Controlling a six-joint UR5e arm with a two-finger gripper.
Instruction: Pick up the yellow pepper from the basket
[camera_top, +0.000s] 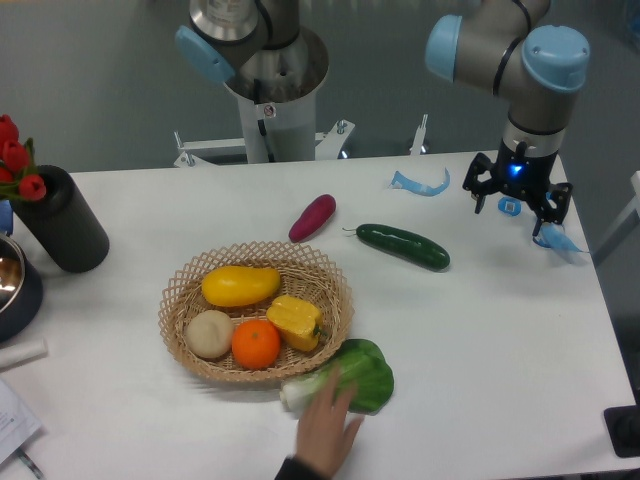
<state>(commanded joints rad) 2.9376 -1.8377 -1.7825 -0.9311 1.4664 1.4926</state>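
Observation:
The yellow pepper (295, 322) is blocky and yellow-orange. It lies in the right half of the round wicker basket (178, 298), touching an orange (256, 343). A smooth oval yellow fruit (240, 286) and a pale round fruit (209, 334) share the basket. My gripper (515, 200) hangs over the table's far right, well away from the basket. It points down with a blue light lit, its black fingers (478, 181) spread open and nothing between them.
A person's hand (325, 420) rests on a green leafy vegetable (365, 372) against the basket's front right rim. A cucumber (403, 246) and a purple sweet potato (312, 217) lie behind the basket. Blue plastic pieces (420, 183) lie near the gripper. A black vase (62, 222) stands far left.

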